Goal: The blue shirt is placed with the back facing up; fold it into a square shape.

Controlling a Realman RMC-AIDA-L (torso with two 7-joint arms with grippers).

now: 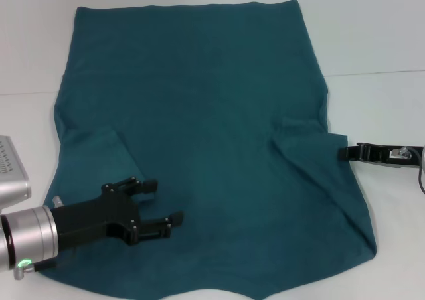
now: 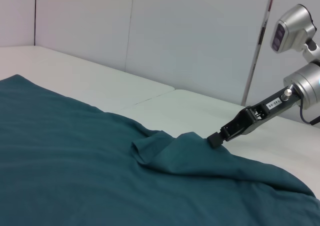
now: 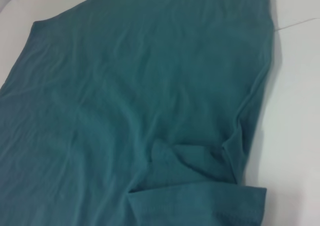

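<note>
The blue shirt [image 1: 212,101] lies spread on the white table [image 1: 378,34], plain side up, with both sleeves turned inward over the body. My left gripper [image 1: 166,204] hovers open over the shirt's near left part, with nothing between its fingers. My right gripper [image 1: 345,152] sits low at the shirt's right edge, its tip touching the folded right sleeve [image 1: 312,144]. From the left wrist view the right gripper [image 2: 215,139] looks shut against a small raised fold of the shirt [image 2: 75,156]. Whether it pinches cloth is unclear. The right wrist view shows the shirt [image 3: 125,86] and bare white table.
A seam [image 1: 378,72] crosses the table top behind the right arm. White wall panels [image 2: 190,41] stand beyond the table's far side. Bare table lies to the right of the shirt and along its far edge.
</note>
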